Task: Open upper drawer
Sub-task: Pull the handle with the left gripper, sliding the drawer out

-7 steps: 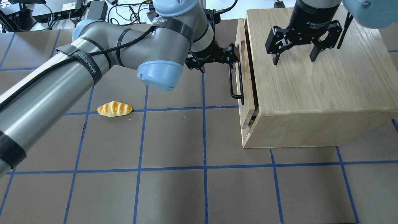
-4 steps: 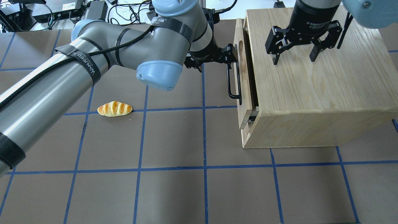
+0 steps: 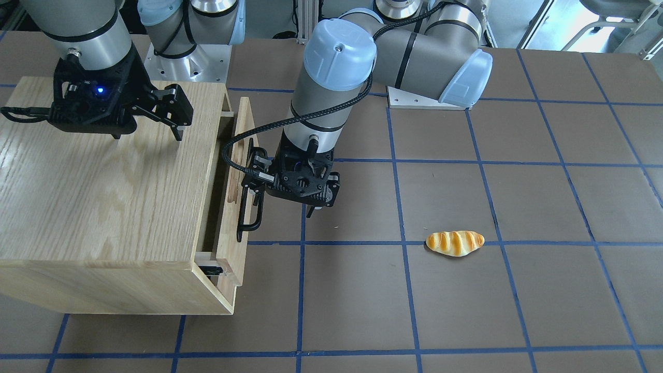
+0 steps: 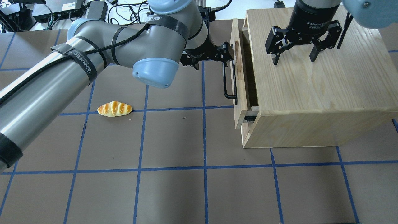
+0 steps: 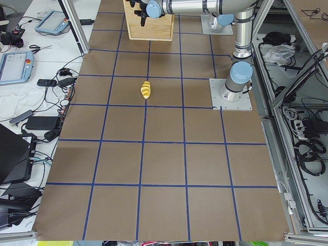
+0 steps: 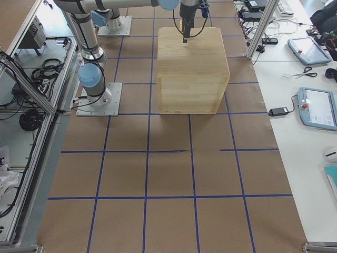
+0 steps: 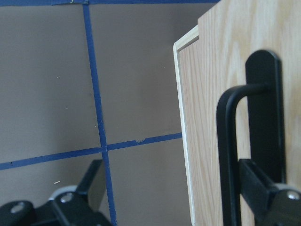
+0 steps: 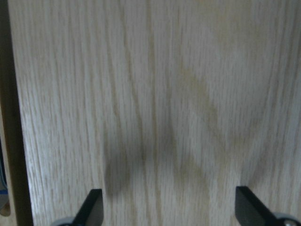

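Note:
The upper drawer (image 4: 238, 77) has a pale oak front panel (image 3: 234, 228) and sits pulled a short way out of the oak cabinet (image 4: 311, 93). A dark gap shows behind the panel. Its long black bar handle (image 4: 229, 81) also shows in the front-facing view (image 3: 249, 207) and the left wrist view (image 7: 226, 155). My left gripper (image 4: 214, 61) is open, with one finger (image 7: 256, 181) hooked behind the bar near its far end. The other finger (image 7: 94, 176) hangs free over the table. My right gripper (image 4: 293, 59) is open and empty, its fingertips (image 8: 94, 202) at the cabinet top.
A toy bread roll (image 4: 114, 109) lies on the brown gridded table left of the drawer in the overhead view, right of it in the front-facing view (image 3: 455, 243). The left arm spans the left half of the overhead view. Cables and devices sit beyond the far table edge.
The drawer front and handle have slid further out of the cabinet, leftward in the overhead view. My left gripper moved with them. The right gripper has not moved.

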Action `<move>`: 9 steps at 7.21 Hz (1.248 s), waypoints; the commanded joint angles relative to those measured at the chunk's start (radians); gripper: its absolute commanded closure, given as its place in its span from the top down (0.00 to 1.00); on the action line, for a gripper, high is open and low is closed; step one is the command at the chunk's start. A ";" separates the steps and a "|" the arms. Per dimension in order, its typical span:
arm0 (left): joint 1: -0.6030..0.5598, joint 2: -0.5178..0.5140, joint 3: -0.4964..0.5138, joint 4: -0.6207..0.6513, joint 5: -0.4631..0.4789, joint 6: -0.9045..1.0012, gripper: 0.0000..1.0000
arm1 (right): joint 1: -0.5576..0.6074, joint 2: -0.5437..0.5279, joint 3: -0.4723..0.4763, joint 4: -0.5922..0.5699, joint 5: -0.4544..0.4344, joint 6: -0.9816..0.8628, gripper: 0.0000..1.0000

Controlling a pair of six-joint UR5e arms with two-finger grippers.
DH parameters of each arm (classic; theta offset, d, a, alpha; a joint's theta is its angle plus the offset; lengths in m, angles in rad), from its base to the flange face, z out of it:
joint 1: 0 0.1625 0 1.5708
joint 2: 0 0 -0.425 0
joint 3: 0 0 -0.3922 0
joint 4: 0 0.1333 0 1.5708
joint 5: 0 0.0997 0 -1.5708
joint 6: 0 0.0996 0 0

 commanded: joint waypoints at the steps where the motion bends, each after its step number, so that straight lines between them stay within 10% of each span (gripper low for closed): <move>1: 0.014 0.001 0.000 0.000 0.001 0.009 1.00 | 0.000 0.000 0.001 0.000 0.000 0.000 1.00; 9: 0.045 0.013 0.000 -0.015 0.054 0.085 1.00 | 0.000 0.000 0.000 0.000 0.000 0.001 1.00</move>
